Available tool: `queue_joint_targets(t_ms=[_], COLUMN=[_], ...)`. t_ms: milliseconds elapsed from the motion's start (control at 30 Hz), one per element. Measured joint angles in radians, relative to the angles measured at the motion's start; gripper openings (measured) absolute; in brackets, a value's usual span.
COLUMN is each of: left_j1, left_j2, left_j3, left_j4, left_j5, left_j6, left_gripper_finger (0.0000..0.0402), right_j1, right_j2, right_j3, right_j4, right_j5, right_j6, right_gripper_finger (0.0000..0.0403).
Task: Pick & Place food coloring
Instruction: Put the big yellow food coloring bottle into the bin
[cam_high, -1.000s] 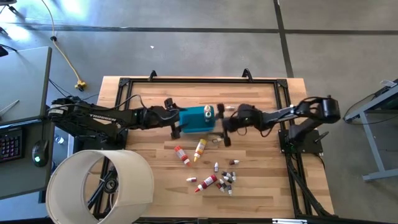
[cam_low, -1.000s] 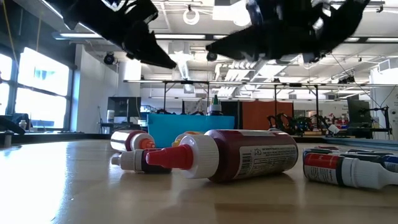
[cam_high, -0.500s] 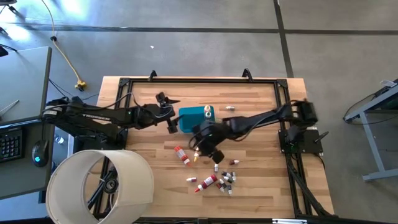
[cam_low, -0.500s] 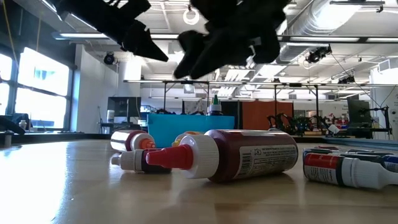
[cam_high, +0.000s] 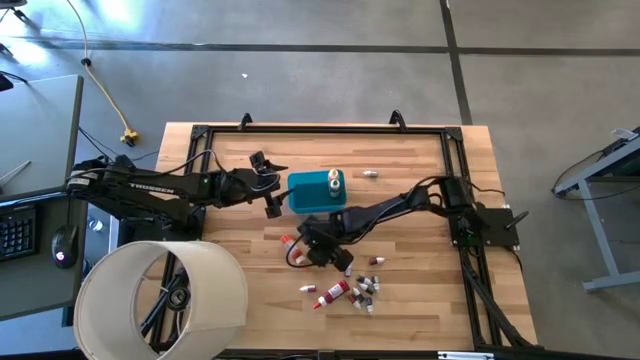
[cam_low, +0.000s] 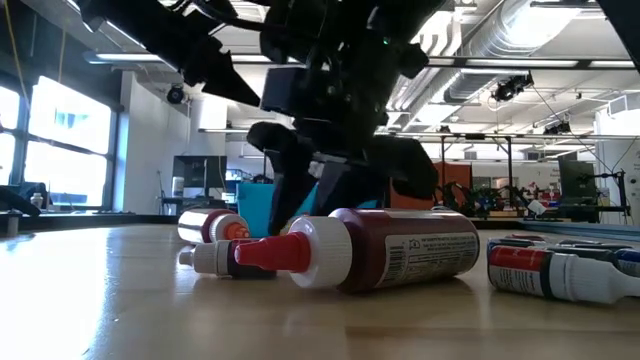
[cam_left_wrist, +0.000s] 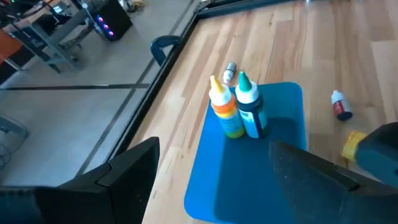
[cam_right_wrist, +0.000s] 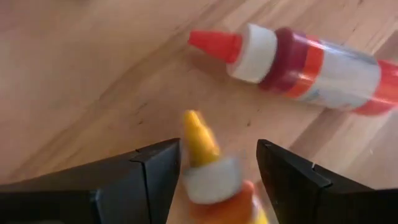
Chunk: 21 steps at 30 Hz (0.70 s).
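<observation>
low view first: we are seeing a dark-red squeeze bottle lying on its side nearest the camera, red tip pointing left, with a smaller dark vial lying just beside that tip and a red-and-white bottle lying off to the right. behind them the right gripper is reaching down to the wooden table. in the right wrist view its fingers are standing apart on either side of a yellow-tipped bottle, and we cannot tell whether they are touching it; a red-tipped bottle is lying just beyond. from above, that gripper is sitting at mid-table, with a cluster of small vials on the near side of it. farther back, the blue tub is holding an orange bottle and a green-capped bottle, both upright. the left gripper is hovering at the tub's left side, fingers spread and carrying nothing.
</observation>
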Motion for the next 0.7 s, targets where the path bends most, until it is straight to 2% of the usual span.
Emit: queue_joint_targets(t_ms=[333,633,700], left_j1=[0.0,0.0,0.0], left_j2=[0.0,0.0,0.0], left_j3=[0.0,0.0,0.0], left_j4=[-0.005,-0.004,-0.004], left_j5=[0.0,0.0,-0.001], left_j6=[-0.021,-0.053,-0.06], left_gripper_finger=[0.03,0.03,0.03], right_j1=[-0.01,-0.013,-0.013], right_j2=[0.0,-0.003,-0.011], right_j3=[0.001,0.0,-0.002], right_j4=[-0.055,-0.061,-0.06], right_j5=[0.024,0.005,0.021], right_j6=[-0.007,-0.011,0.017], right_gripper_finger=[0.0197,0.0117,0.0113])
